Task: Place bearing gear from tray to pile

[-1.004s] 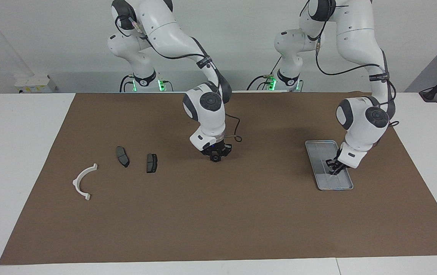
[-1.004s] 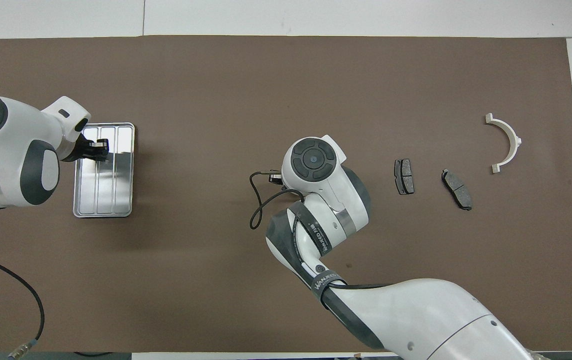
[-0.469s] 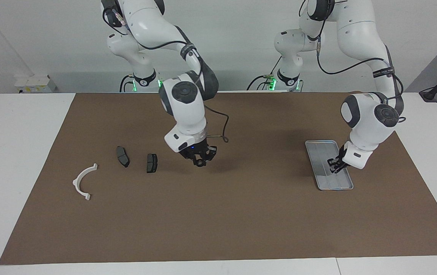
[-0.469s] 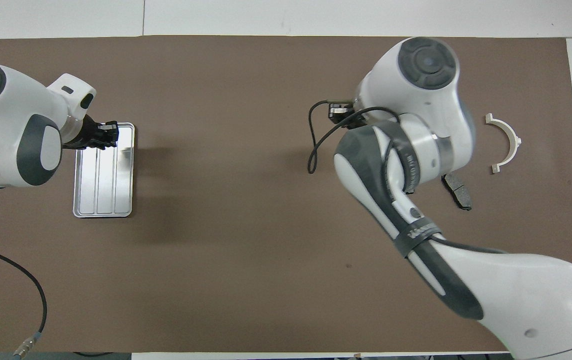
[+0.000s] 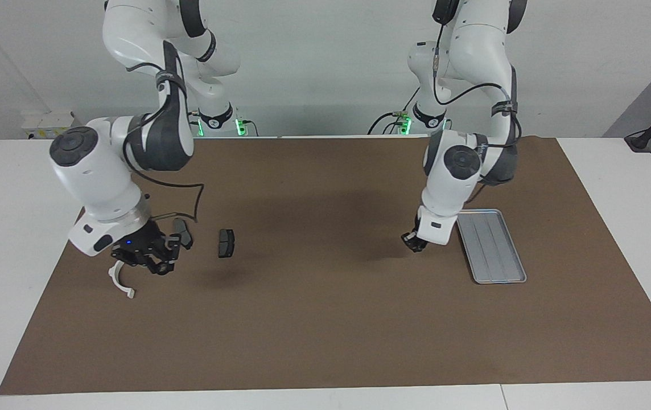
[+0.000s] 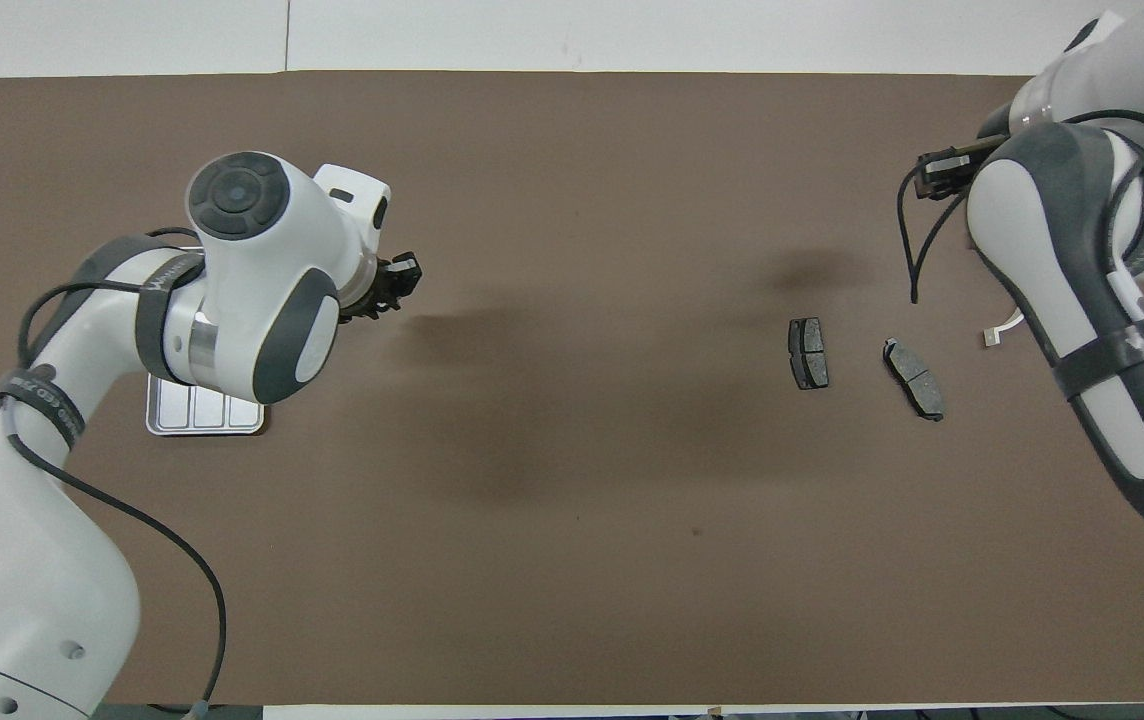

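Observation:
My right gripper [image 5: 157,263] hangs high over the pile, above the white half-ring bracket [image 5: 119,280], and is shut on a small dark part that looks like the bearing gear. Two dark brake pads [image 5: 226,243] [image 6: 914,378] lie beside the bracket, toward the middle of the mat. The silver tray [image 5: 493,250] lies bare at the left arm's end of the table. Beside the tray, toward the middle, my left gripper [image 5: 413,242] hovers over the mat, shut and holding something small. In the overhead view the right arm hides most of the bracket [image 6: 994,333].
A brown mat [image 5: 325,319] covers most of the white table. The left arm covers most of the tray [image 6: 204,418] in the overhead view. A loose black cable [image 5: 192,199] hangs from the right wrist above the pads.
The right arm has swung from the middle of the mat to over the pile, carrying the small dark part. The left gripper has risen out of the tray and moved off it toward the middle.

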Robot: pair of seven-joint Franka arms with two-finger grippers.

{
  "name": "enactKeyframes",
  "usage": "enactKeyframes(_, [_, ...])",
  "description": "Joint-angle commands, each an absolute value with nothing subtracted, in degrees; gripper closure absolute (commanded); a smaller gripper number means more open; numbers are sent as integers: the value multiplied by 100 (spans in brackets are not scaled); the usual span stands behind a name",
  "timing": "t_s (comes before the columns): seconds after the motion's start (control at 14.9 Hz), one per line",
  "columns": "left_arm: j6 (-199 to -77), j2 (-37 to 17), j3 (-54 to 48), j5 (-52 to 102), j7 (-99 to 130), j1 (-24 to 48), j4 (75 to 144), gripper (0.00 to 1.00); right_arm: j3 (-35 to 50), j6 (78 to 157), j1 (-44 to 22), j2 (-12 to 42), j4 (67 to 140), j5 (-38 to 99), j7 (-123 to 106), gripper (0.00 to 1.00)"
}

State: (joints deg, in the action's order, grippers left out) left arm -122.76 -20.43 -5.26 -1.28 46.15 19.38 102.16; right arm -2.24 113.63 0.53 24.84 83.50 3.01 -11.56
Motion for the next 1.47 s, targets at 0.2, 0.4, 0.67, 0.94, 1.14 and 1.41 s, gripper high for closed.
enactKeyframes(0.2, [-12251, -2048, -404, -97, 5956, 2987, 10116, 100, -132, 12164, 360, 2487, 9210, 281, -1661, 100])
enactKeyframes(0.4, [-12524, -2240, -396, -88, 6354, 3409, 10073, 100, -123, 12216, 343, 2443, 9526, 290, -1609, 100])
enactKeyframes(0.67, [-12551, -2496, -404, -123, 6451, 3507, 9834, 100, -123, 12787, 352, 2470, 9905, 290, -1670, 100])
enactKeyframes(0.94, [-13067, -2505, -404, -79, 6636, 3525, 9923, 100, -123, 12936, 360, 2575, 9984, 290, -1626, 100])
enactKeyframes(1.14, [-13192, -2636, -404, -79, 6636, 3489, 9896, 100, -123, 13341, 404, 2610, 10265, 290, -1705, 100])
enactKeyframes(1.41, [-13166, -2768, -387, -140, 6644, 3524, 9914, 100, -123, 13456, 439, 2707, 10274, 290, -1749, 100])
